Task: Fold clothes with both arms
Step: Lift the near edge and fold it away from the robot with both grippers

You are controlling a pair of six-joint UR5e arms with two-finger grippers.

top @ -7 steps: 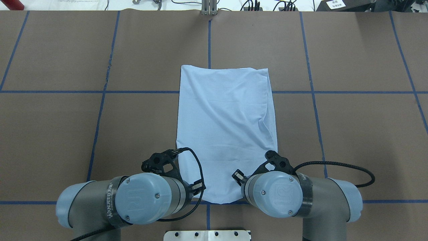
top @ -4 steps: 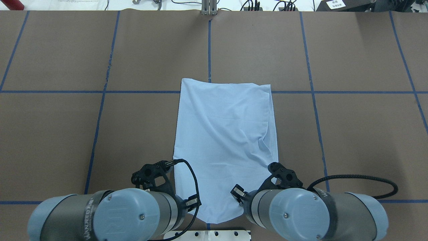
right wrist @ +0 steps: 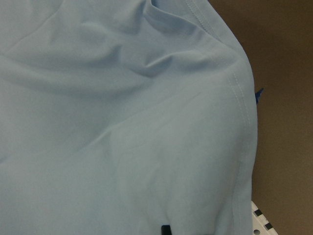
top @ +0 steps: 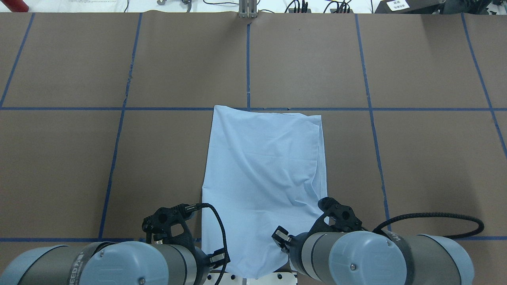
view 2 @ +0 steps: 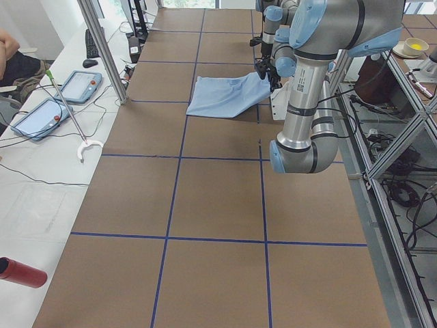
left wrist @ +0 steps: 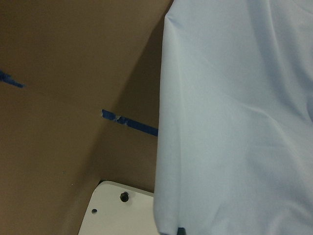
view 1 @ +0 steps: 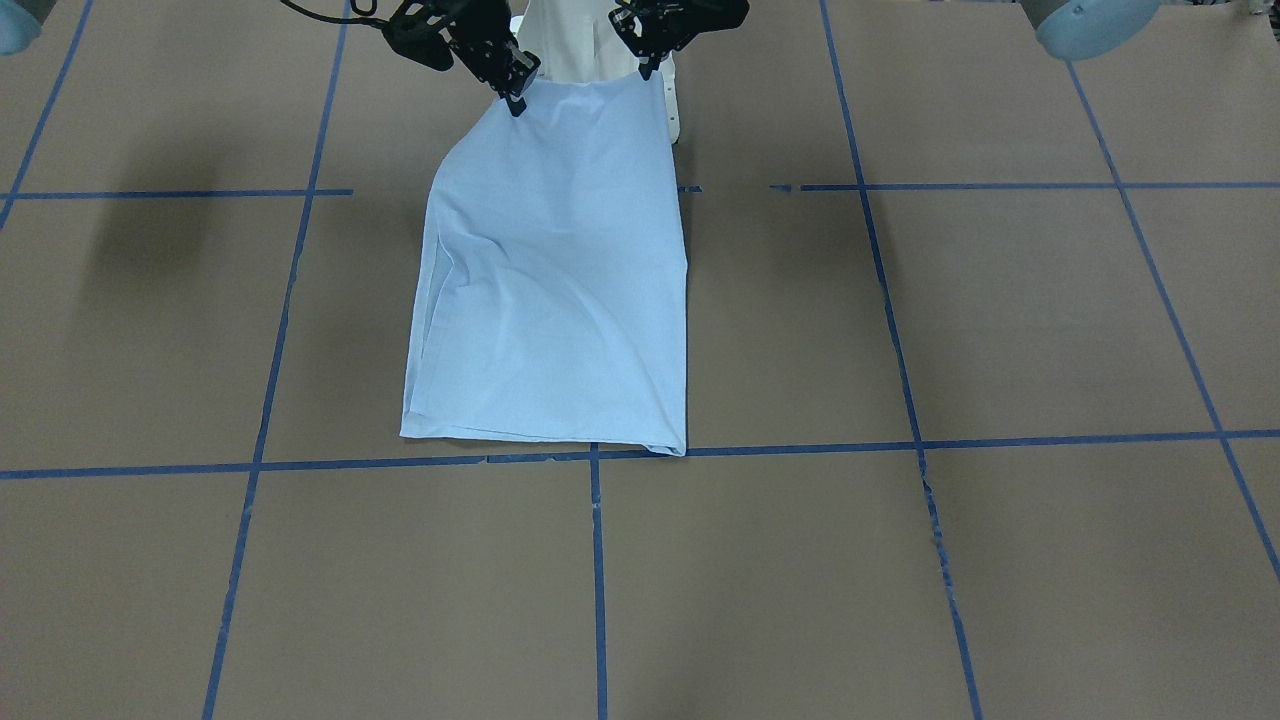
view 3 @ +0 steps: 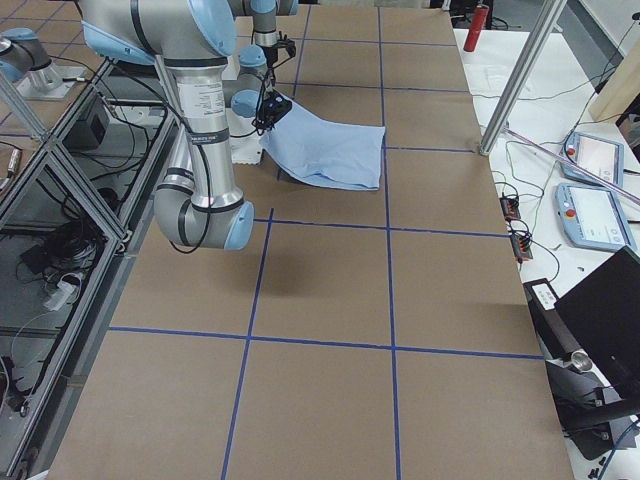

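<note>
Scene: a brown worktop (top: 416, 158) marked into squares by blue tape lines (top: 119, 109), with two robot arms reaching in from the robot-side edge.
T-shirt: a light blue T-shirt (top: 261, 166), folded into a long, narrow panel, sits midway between the left and right edges. Its far end lies flat, just touching a tape line that runs across the worktop. Its near end is raised off the surface at the robot-side edge, and the cloth slopes down from there with soft creases.
Left gripper: the left gripper (view 1: 645, 68) is clamped on the raised end's corner on the robot's left.
Right gripper: the right gripper (view 1: 515, 98) pinches the other raised corner, and a stitched hem curves past it in its wrist view.
Arms: the left arm (top: 119, 265) and right arm (top: 376, 257) sit side by side, low over the robot-side edge.
Base plate: a white plate (left wrist: 122, 215) with screw holes lies under the hanging cloth.
</note>
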